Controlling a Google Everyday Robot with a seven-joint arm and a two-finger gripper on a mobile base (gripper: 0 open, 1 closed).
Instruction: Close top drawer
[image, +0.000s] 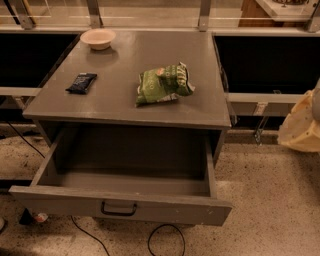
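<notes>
Top drawer (190, 212): open, pulled well out from under tabletop (130, 57) front edge. Front panel scuffed, sits slightly skewed w/ right end lower in view. Dark handle (119, 208) at centre of front, nothing touching it.

End effector (300, 127): pale cream part at right of view, off the tabletop's right edge, beyond the front-right corner, above floor. Well apart from drawer and handle. Open/closed state: cannot tell.

Tabletop items:
- Bowl (98, 38), pale, upright, near rear-left corner.
- Dark packet (81, 82), flat, near left edge, approx. mid-depth.
- Green bag (162, 84), crumpled, lying centre-right, nearer right edge than left.
All three well apart from each other.

Floor: speckled; dark cable (165, 240) loops below drawer front.
</notes>
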